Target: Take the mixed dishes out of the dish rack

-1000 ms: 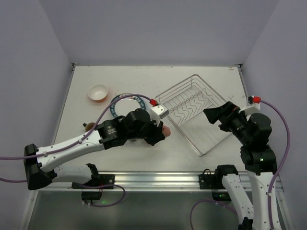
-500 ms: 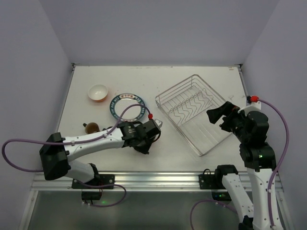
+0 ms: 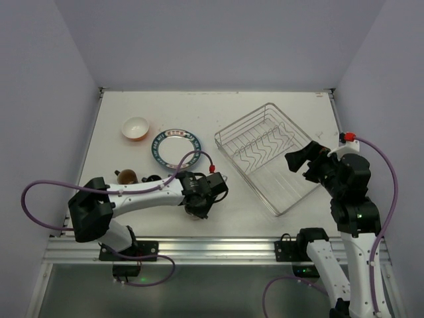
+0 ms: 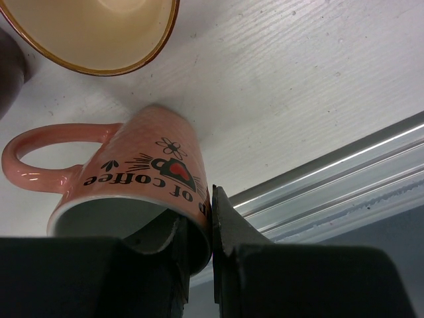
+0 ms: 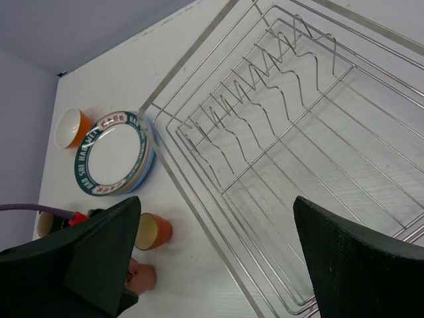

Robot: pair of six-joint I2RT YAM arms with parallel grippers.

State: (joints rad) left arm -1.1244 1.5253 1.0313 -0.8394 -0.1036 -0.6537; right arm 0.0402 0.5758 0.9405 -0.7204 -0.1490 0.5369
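Observation:
My left gripper (image 4: 199, 222) is shut on the rim of a salmon-pink mug (image 4: 142, 169) printed "of coffee", one finger inside and one outside. The mug is tilted low over the table near the front rail; I cannot tell whether it touches. In the top view the left gripper (image 3: 203, 197) hides the mug. An orange mug (image 4: 93, 33) stands just beyond it. The silver dish rack (image 3: 268, 156) holds no dishes. My right gripper (image 5: 218, 265) is open and empty above the rack's right side. The plate stack (image 3: 175, 147), patterned plate on top, lies left of the rack.
The orange bowl (image 3: 135, 128) sits at the far left. A brown mug (image 3: 126, 176) and a dark mug (image 3: 151, 179) stand near the left arm. The metal front rail (image 4: 331, 179) runs close to the held mug. A purple cable (image 3: 179, 162) loops over the left arm.
My left gripper came down and back from beside the rack toward the table's front edge, carrying the pink mug. My right gripper drew back slightly and stayed open.

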